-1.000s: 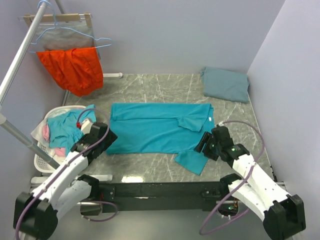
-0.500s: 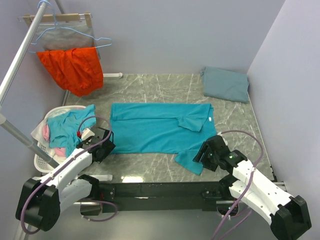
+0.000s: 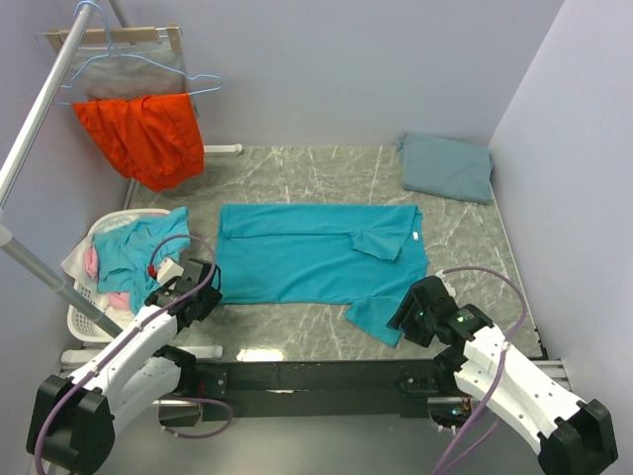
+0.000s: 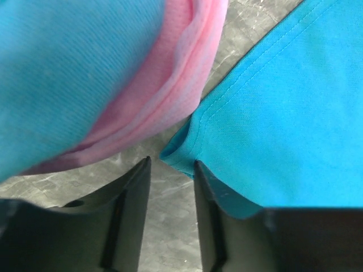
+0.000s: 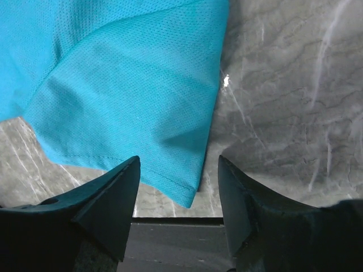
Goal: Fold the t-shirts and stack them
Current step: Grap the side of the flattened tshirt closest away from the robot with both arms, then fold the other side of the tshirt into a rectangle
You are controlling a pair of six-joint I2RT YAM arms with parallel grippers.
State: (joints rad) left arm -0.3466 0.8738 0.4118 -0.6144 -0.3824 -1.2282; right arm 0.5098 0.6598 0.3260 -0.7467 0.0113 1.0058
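A bright teal t-shirt (image 3: 316, 252) lies spread flat across the middle of the marble table, with one sleeve (image 3: 378, 319) sticking out toward the front. A folded slate grey-blue t-shirt (image 3: 447, 166) sits at the back right corner. My left gripper (image 3: 205, 289) is at the teal shirt's front left corner. In the left wrist view the left gripper (image 4: 170, 165) is slightly open, with that corner (image 4: 180, 154) just at its tips. My right gripper (image 3: 404, 312) is wide open. In the right wrist view the right gripper (image 5: 177, 163) straddles the sleeve's corner (image 5: 184, 190).
A white laundry basket (image 3: 83, 319) with teal and pink clothes stands at the left, and its pink cloth (image 4: 170, 85) hangs close over my left gripper. An orange-red garment (image 3: 143, 134) hangs on a rack at the back left. The table's dark front rail (image 5: 181, 238) lies under my right gripper.
Both grippers have drawn back toward the front. The left went from the shirt's left edge to its front corner, the right from beside the shirt's body to the sleeve's tip.
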